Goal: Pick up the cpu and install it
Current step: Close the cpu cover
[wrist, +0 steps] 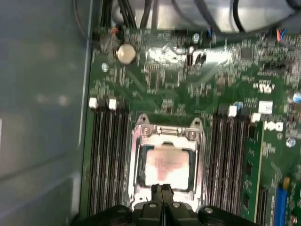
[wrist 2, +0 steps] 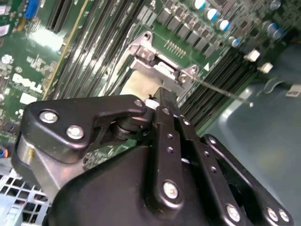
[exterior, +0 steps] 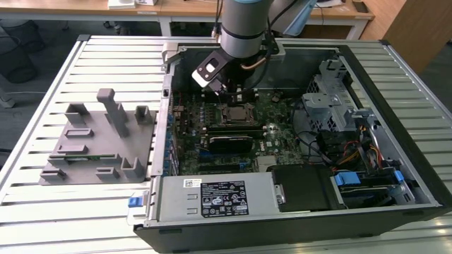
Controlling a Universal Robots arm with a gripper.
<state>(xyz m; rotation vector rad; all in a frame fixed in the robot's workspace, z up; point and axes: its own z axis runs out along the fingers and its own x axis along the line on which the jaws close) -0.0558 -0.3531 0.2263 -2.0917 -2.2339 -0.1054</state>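
Green motherboard [wrist: 178, 94], silvery cpu [wrist: 164, 162], black fingers [wrist: 156, 194]; grey fixture blocks [exterior: 92, 143], white slatted table [exterior: 63, 211]

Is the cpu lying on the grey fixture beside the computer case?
No, the first wrist view shows the cpu inside the socket frame on the motherboard.

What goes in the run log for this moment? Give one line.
gripper: shut, at socket edge | cpu: lying in socket

Slatted table [exterior: 71, 211], wooden desks [exterior: 190, 8] — dark floor [exterior: 78, 26]
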